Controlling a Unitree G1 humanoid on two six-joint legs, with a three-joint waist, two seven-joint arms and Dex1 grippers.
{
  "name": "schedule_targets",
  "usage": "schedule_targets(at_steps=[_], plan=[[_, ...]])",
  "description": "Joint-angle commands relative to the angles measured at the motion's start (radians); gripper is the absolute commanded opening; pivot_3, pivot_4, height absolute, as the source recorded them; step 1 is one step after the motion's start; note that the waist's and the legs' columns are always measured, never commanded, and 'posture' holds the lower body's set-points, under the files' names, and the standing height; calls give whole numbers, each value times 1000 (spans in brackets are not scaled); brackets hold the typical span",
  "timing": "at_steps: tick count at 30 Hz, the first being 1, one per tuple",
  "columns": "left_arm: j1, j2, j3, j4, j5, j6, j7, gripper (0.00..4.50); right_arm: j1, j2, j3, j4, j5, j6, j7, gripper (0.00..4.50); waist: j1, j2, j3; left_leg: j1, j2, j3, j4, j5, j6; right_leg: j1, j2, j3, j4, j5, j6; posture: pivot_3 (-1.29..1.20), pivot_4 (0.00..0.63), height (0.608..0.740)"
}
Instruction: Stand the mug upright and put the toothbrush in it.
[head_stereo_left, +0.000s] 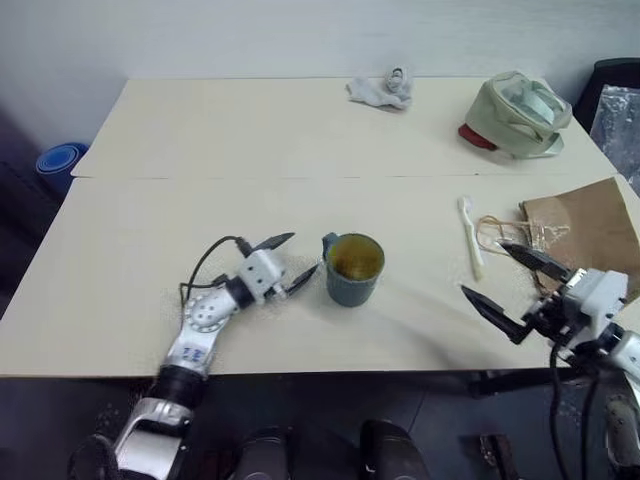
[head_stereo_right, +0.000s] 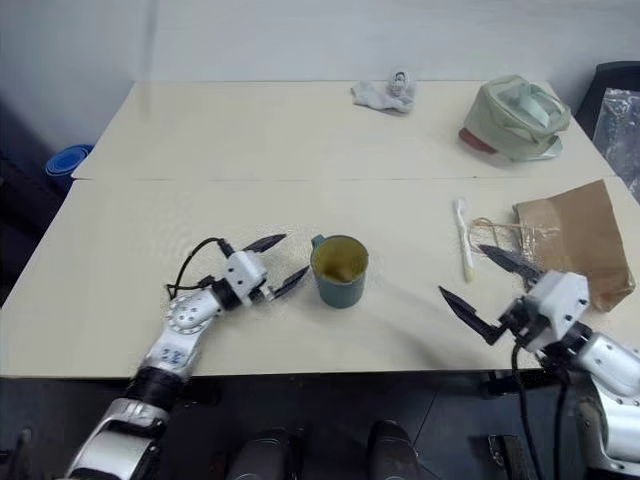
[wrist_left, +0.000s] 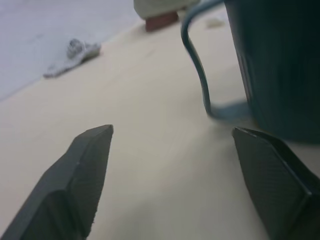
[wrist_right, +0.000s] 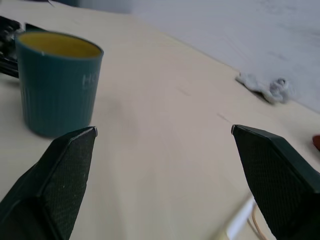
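The teal mug (head_stereo_left: 352, 268) stands upright on the near table, its yellowish inside showing and its handle (wrist_left: 197, 65) turned toward my left gripper (head_stereo_left: 300, 257). That gripper is open just left of the mug, its fingertips flanking the handle side without touching it. The white toothbrush (head_stereo_left: 470, 237) lies flat on the table to the mug's right, beside the paper bag. My right gripper (head_stereo_left: 485, 270) hovers open and empty near the front edge, just in front of the toothbrush, pointing toward the mug (wrist_right: 57, 82).
A brown paper bag (head_stereo_left: 590, 230) with string handles lies at the right edge. A pale green cap (head_stereo_left: 520, 112) and a crumpled white cloth (head_stereo_left: 385, 90) sit on the far table. A blue rolled mat is off the table at far left.
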Motion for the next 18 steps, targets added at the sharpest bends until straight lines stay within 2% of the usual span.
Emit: schedule_targets(at_steps=[1,4,8,10,13,18], plan=[[101,106,41,-180,-146,105,-174,4459,59,-14,-100,54,35,-31,27,4500,0,0,0,0,0,0,0,0,0,0,0,0,0,0,0,0,150,740],[228,243,117,-364,-376,342,-332,4459,129,-17,-175,118,27,-57,38,4500,0,0,0,0,0,0,0,0,0,0,0,0,-1,0,0,0,150,740],[365,398,224,-526,-525,538,-426,4459,184,-24,-223,158,25,-60,51,4500,0,0,1,1,2,0,0,-1,-1,0,0,1,0,-1,-2,0,150,740],[400,426,295,-579,-570,587,-418,4459,162,-39,-218,140,43,-30,46,4500,-4,1,1,1,2,0,0,-1,-1,1,0,2,-2,-1,-2,0,150,740],[402,420,336,-630,-596,642,-391,4459,54,-157,-125,64,31,275,-79,4500,-13,2,1,2,2,1,1,-2,0,1,-1,3,-3,-1,-2,0,150,740],[388,376,308,-656,-541,643,-357,4459,-131,-351,56,18,62,799,-189,4500,-23,3,1,1,2,0,-1,-2,-1,-3,0,3,4,-2,-3,0,150,740]])
